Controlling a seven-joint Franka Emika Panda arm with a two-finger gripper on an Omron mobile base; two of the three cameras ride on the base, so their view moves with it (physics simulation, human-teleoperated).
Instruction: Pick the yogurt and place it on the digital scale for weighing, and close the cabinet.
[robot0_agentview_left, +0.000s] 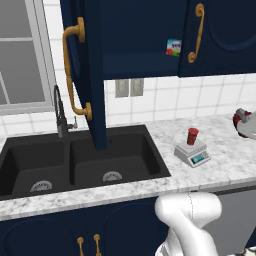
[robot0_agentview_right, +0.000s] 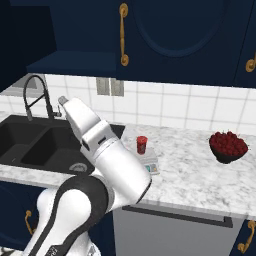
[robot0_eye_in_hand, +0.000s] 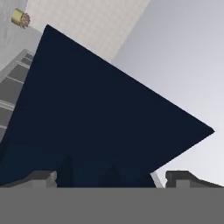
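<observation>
Cabinet (robot0_eye_in_hand: 100, 118) door, dark navy, spreads across my hand view as a big slanted panel, right in front of my hand (robot0_eye_in_hand: 107, 177). My two finger tips rise at the bottom of that view, well apart, with nothing between them, so my hand is spread and empty. Whether the tips touch the panel I cannot tell.

In the left base view the left door (robot0_agentview_left: 87, 70) of the wall cabinet stands swung out over the sink (robot0_agentview_left: 80, 165), edge-on to the camera, its long curved brass handle (robot0_agentview_left: 75, 70) facing left. The right door (robot0_agentview_left: 220, 35) is shut. A flat blue-green carton (robot0_agentview_left: 173, 47) sits on the shelf inside the open part.

Yogurt (robot0_agentview_left: 192, 136), a small red cup, stands upright on the digital scale (robot0_agentview_left: 192, 153), which rests on the marble desk (robot0_agentview_left: 225, 165) just right of the sink. In the right base view the same yogurt (robot0_agentview_right: 142, 144) and scale (robot0_agentview_right: 149, 162) show just past my white arm (robot0_agentview_right: 100, 145), low on the desk and well below the cabinet door that my hand faces.

A black faucet (robot0_agentview_left: 60, 112) rises behind the sink. Further right on the desk sits a dark bowl of red fruit (robot0_agentview_right: 228, 146), well apart from the scale.
</observation>
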